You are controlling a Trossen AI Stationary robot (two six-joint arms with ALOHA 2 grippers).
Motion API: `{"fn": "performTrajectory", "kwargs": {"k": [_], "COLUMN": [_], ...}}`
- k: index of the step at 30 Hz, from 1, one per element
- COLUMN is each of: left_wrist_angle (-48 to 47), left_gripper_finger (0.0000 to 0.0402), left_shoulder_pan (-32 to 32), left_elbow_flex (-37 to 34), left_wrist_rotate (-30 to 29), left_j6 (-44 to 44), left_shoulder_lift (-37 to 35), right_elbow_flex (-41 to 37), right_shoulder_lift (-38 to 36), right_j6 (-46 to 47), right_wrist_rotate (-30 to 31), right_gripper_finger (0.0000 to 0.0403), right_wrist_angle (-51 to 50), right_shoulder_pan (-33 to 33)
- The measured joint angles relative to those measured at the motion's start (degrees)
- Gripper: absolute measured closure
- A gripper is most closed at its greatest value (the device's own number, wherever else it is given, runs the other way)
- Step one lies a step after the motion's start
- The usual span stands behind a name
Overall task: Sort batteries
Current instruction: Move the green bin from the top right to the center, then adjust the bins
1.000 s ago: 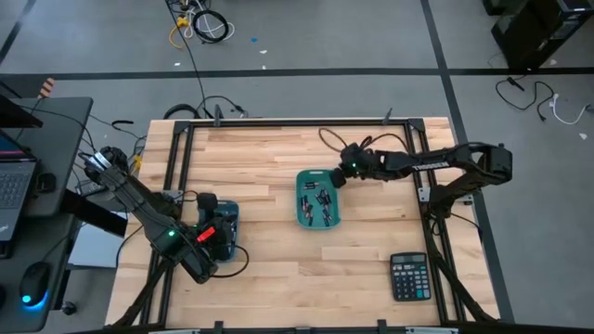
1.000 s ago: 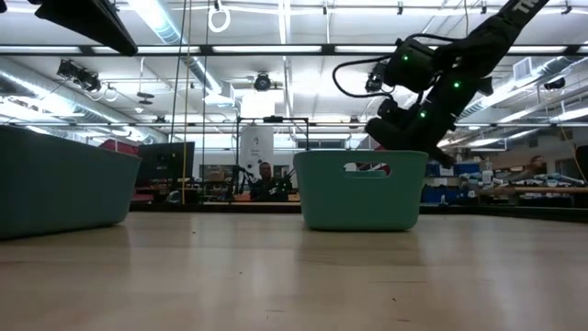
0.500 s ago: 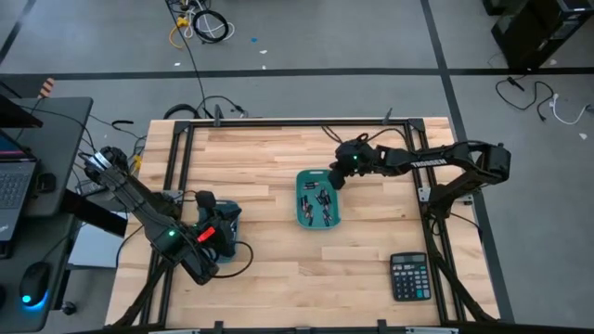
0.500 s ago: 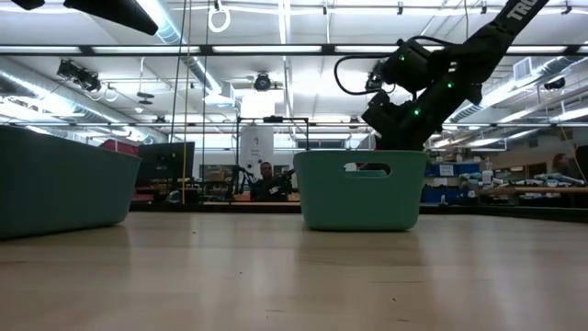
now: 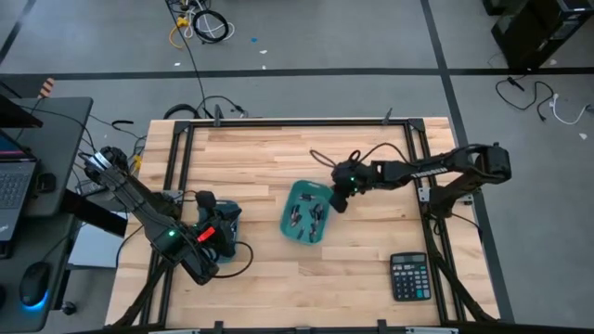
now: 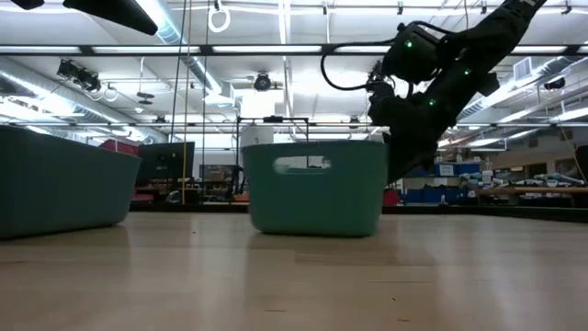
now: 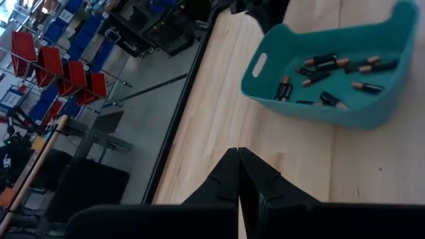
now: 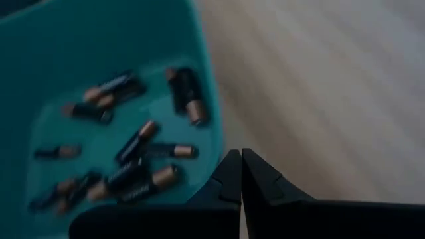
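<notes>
Nothing's really coming through as readable text here. There's some pale lettering showing along the right arm (image 5: 422, 171) in the high view, but it's too small for me to make out.

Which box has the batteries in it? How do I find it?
Look at the middle of the wooden table. The small teal plastic bin sits tilted there, beside the right gripper. Unlike the other teal bin under the left arm, it shows little black batteries inside.
</notes>
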Motion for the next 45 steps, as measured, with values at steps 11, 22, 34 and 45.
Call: {"fn": "performTrajectory", "kwargs": {"k": [11,22,34,45], "left_wrist_angle": [19.5,51.7,64.2,63.1], "left_gripper_finger": [0.0402,0.0402,0.0402,0.0402], "left_shoulder_pan": [0.2,9.4,18.7,19.7], "left_elbow_flex": [-4.7,-19.6,-25.1,-25.1], "left_wrist_rotate": [25.1,38.2,41.6,44.2], "left_j6": [17.2,37.9,43.8,43.8], "left_shoulder_lift": [0.0,0.0,0.0,-0.2], "right_elbow_flex": [0.0,0.0,0.0,0.0], "right_shoulder_lift": [0.0,0.0,0.0,0.0], "right_j6": [7.7,10.6,10.0,9.5], "right_wrist_rotate": [0.1,5.3,8.4,8.4], "right_gripper_finger": [0.0403,0.0403,0.0403,0.0403], "right_wrist_angle": [-1.0,-2.1,-2.1,-2.1], "right_shoulder_pan": [11.0,12.9,12.7,11.7]}}
